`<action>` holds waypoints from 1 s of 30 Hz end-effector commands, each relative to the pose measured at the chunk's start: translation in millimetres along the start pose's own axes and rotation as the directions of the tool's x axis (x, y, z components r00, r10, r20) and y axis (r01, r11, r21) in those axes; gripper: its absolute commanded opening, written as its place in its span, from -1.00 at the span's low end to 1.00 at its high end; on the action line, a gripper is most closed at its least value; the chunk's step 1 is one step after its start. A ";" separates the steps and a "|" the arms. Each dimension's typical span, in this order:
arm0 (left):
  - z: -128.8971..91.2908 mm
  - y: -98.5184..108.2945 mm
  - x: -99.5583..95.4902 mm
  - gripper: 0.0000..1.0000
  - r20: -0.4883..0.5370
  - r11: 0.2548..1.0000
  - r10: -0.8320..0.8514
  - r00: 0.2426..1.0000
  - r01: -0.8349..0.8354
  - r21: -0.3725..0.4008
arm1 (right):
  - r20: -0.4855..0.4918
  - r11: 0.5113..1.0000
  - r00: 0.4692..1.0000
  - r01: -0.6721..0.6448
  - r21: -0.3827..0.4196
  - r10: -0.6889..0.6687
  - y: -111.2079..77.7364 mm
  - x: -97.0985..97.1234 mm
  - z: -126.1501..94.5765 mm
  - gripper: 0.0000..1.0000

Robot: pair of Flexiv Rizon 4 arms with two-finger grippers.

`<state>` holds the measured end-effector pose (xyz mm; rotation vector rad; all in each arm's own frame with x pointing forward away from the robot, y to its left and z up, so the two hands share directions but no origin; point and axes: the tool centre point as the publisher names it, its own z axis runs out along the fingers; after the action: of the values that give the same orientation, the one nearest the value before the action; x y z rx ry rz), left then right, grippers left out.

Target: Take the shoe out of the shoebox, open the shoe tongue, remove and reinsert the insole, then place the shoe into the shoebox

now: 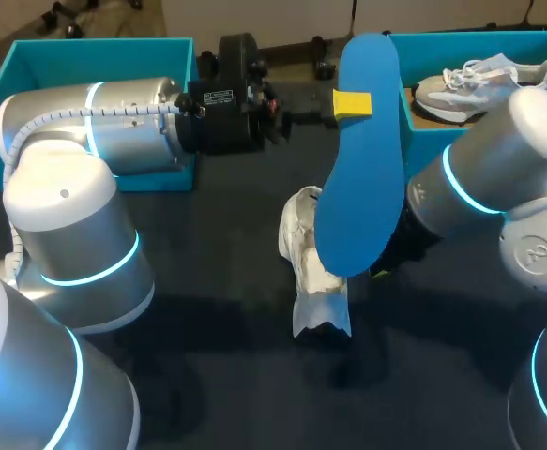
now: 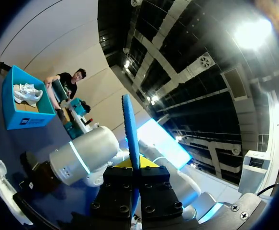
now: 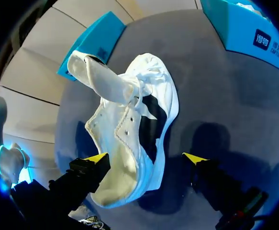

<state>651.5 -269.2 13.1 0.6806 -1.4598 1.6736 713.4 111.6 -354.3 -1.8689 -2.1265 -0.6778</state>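
Holding the blue insole (image 1: 357, 159) upright and clear, the left gripper (image 1: 351, 103) is clamped on it, likely readying reinsertion. The white shoe (image 1: 315, 281) lies on the table (image 1: 207, 375). The right gripper (image 3: 146, 158) straddles it, fingers wide, gripping nothing. The right wrist view shows the opened tongue (image 3: 98, 79).

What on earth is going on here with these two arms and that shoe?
The left gripper is holding a blue insole up in the air, clamped between its fingers. The white shoe lies on the dark table with its tongue folded open, between the open fingers of the right gripper. The insole is out and not yet back in. A second shoe sits in the teal shoebox at the right.
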 end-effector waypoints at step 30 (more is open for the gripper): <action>0.0 1.2 -0.6 -1.00 -0.001 1.000 0.001 1.000 -0.001 0.002 | -0.508 0.995 0.861 -0.064 -0.076 0.017 11.7 3.7 -112.0 1.00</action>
<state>651.5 -269.2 13.1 0.6806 -1.4598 1.6736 718.4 80.7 -264.5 -1.6021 -1.7791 -1.0760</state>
